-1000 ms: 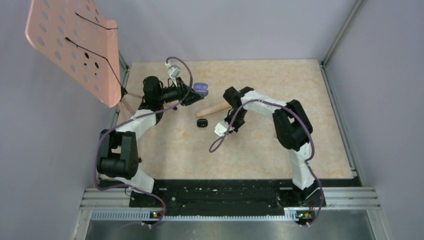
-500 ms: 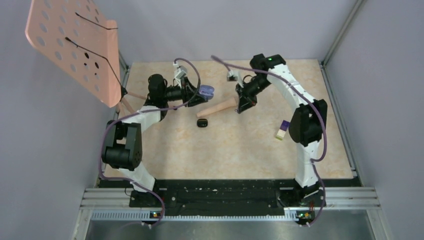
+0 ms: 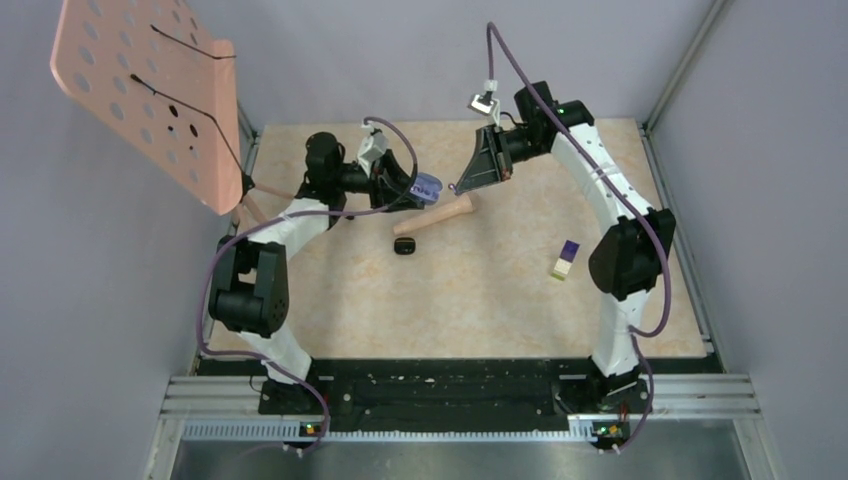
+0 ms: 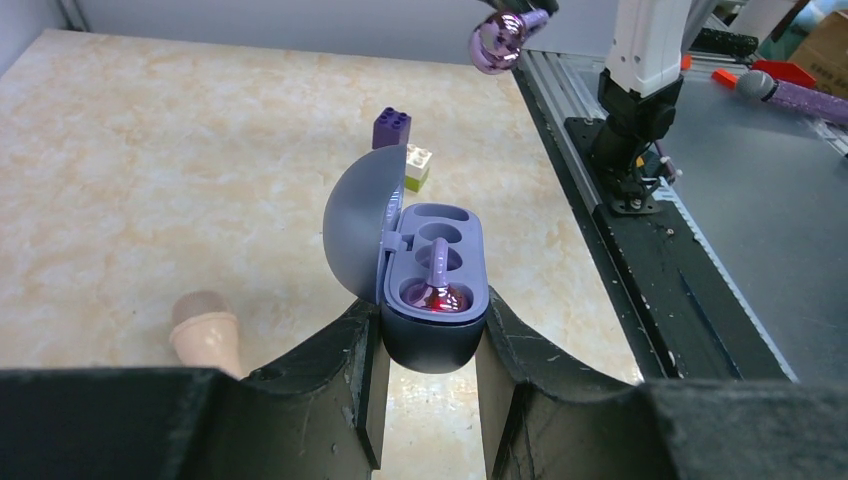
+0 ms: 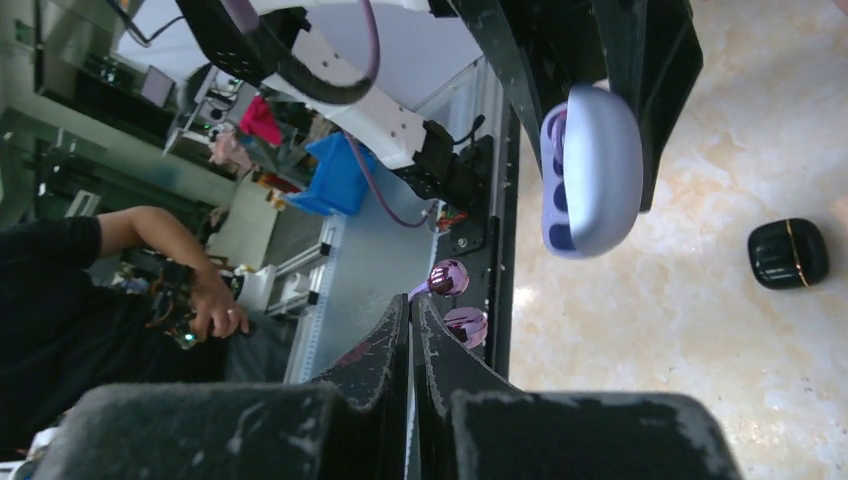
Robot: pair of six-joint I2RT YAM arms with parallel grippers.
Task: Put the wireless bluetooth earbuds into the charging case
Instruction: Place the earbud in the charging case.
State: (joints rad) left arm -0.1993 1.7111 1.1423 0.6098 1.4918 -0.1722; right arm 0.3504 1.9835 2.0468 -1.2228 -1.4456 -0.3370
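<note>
My left arm reaches along the far left of the table with its forearm about level. My left claw [image 4: 432,322] is clamped on the sides of the charging case [image 4: 433,300] and holds it off the table, lid swung open to one side. One pinkish-purple earbud [image 4: 436,285] sits in the slot nearer my wrist, with a red glow at its base. The farther slot gapes open.

My right arm rises high from its base, bends near the far edge and points back toward the case. My right claw [image 5: 410,308] has its fingers pressed almost together, pinching a second earbud [image 4: 505,38], glossy purple, at the tips. That one hangs in the air near the open case, not touching it.

On the table, a wooden peg [image 3: 435,216] lies just in front of the case, with a small black case [image 3: 403,246] near its thin end. A purple-and-cream block [image 3: 565,259] stands well apart on the right.

Half a second ago my right claw was low beside the thick end of the peg; it has since lifted and turned toward the case. A second ago that arm was folded over the middle of the table, hiding the block. My left claw has carried the case a little toward the middle.
</note>
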